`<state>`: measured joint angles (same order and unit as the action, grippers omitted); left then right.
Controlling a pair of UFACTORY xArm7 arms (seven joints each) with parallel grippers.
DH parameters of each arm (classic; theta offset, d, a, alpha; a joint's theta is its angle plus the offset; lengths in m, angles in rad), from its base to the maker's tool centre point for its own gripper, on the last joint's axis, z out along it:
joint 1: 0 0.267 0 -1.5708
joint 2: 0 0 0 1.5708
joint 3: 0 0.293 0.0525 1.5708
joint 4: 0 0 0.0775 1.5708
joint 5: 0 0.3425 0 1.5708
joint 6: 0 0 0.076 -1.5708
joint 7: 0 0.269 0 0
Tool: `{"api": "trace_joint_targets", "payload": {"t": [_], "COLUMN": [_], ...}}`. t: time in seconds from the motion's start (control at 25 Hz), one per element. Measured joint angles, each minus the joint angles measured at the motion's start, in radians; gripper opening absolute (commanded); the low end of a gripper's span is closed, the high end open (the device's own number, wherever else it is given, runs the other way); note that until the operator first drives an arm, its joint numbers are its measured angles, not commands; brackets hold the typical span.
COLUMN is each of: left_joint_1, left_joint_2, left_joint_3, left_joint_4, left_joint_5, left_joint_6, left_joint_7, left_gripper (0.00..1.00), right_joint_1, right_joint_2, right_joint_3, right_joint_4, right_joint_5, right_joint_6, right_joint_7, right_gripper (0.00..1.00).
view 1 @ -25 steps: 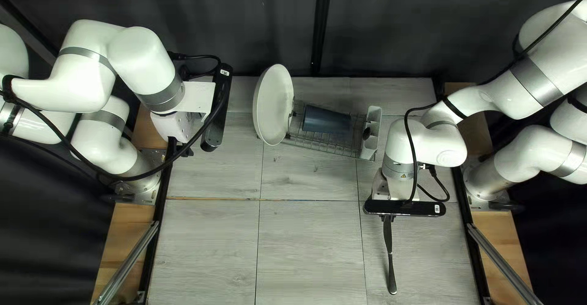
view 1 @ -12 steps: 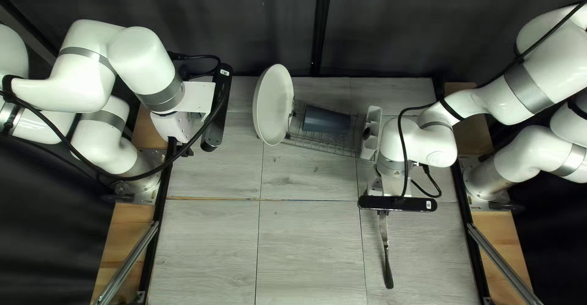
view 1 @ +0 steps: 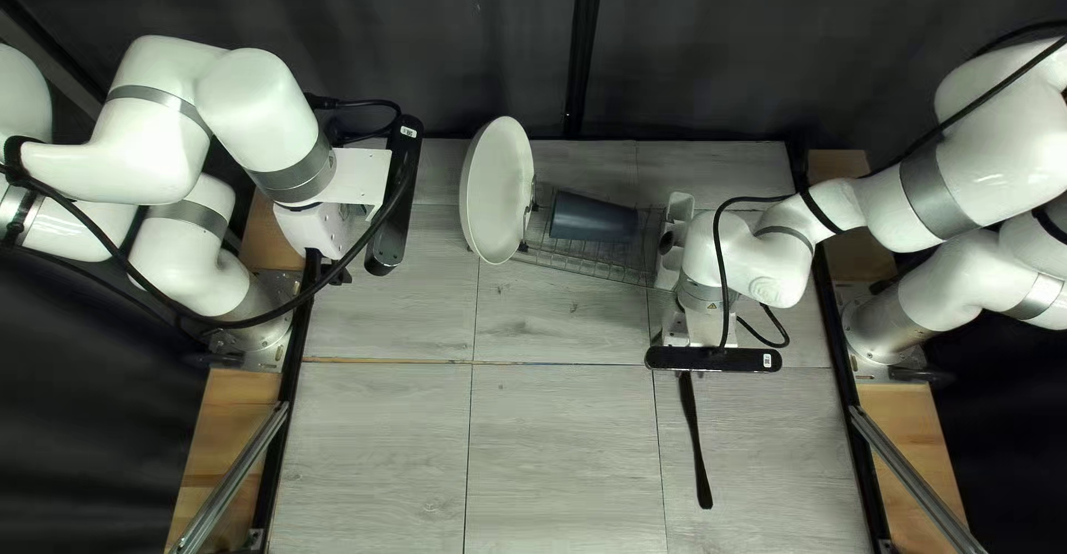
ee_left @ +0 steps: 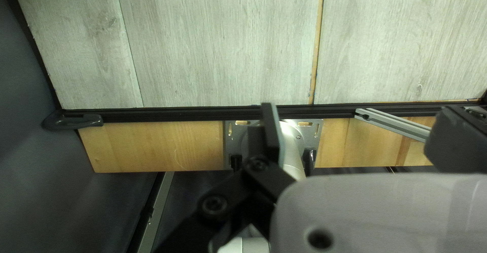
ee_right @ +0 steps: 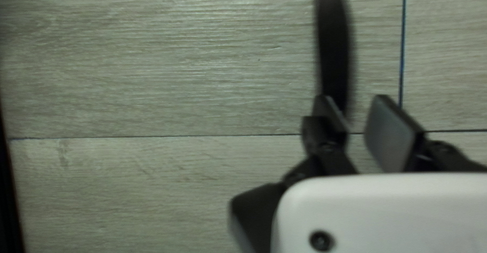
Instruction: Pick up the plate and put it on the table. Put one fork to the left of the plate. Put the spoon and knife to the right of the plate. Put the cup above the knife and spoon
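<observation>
Right wrist view — jaws parted, dark knife (ee_right: 334, 45) just ahead.

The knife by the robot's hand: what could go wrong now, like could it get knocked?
Yes, maybe. The right gripper is open, and one of its fingers is very close to the knife, so moving away could nudge the knife crooked.

The right arm looks close to the cutlery holder too, so it might bump it.

Later, the plate could tip if grabbed badly, because it stands on its edge.
</observation>
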<state>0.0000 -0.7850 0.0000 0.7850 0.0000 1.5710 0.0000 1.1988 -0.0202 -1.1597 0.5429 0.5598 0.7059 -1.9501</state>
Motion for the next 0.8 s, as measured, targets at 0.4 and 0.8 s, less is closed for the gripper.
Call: {"api": "trace_joint_targets", "payload": {"t": [0.4,0.8], "left_joint_1": [0.000,0.000], "left_joint_2": [0.000,0.000], "left_joint_3": [0.000,0.000], "left_joint_4": [0.000,0.000], "left_joint_5": [0.000,0.000], "left_joint_6": [0.000,0.000], "left_joint_7": [0.000,0.000], "left_gripper": [1.00,1.00], "right_joint_1": [-0.306,-0.484], "right_joint_2": [-0.322,-0.427], "right_joint_3": [0.268,0.424], "right_joint_4": [-0.020,0.106], "right_joint_5": [-0.470,-0.597], "right_joint_6": [0.082,0.288], "right_joint_7": [0.439,0.753], "right_gripper": [1.00,1.00]}}
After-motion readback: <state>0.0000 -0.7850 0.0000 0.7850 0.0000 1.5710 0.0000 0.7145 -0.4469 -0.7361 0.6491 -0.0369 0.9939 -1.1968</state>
